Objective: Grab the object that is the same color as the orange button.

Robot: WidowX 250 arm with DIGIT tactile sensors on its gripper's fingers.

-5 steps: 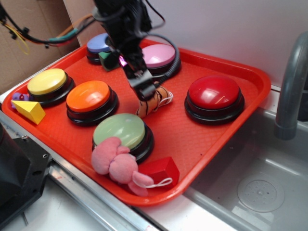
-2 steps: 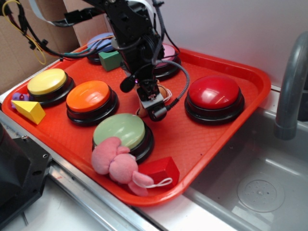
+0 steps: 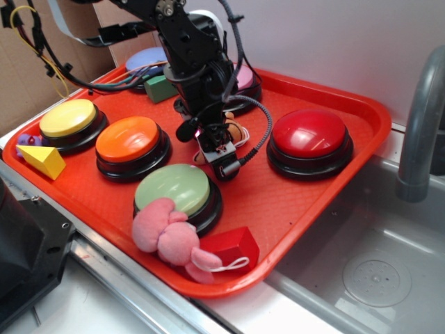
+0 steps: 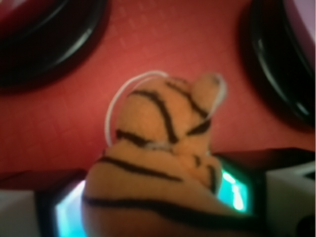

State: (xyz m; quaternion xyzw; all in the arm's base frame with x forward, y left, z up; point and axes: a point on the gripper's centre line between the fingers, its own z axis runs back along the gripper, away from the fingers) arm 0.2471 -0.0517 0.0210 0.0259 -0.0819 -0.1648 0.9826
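The object, a small orange plush tiger (image 4: 153, 148) with black stripes and a white string loop, lies on the red tray (image 3: 306, 202) between the buttons. In the exterior view only a bit of the tiger (image 3: 234, 129) shows behind the arm. My gripper (image 3: 220, 161) has come down over it. The wrist view shows the tiger filling the wide gap between the fingers of my gripper (image 4: 148, 210), a teal-lit pad (image 4: 66, 212) on either side. The jaws stand open around it. The orange button (image 3: 128, 138) is to the left.
Yellow (image 3: 67, 117), green (image 3: 172, 188) and red (image 3: 309, 132) buttons ring the spot, with blue and pink ones behind the arm. A pink plush (image 3: 167, 233) and red block (image 3: 233, 245) lie at the tray's front. A sink and faucet (image 3: 417, 125) are to the right.
The gripper has come down from above the tiger and now straddles it; the arm has come down and hides most of the toy in the exterior view.
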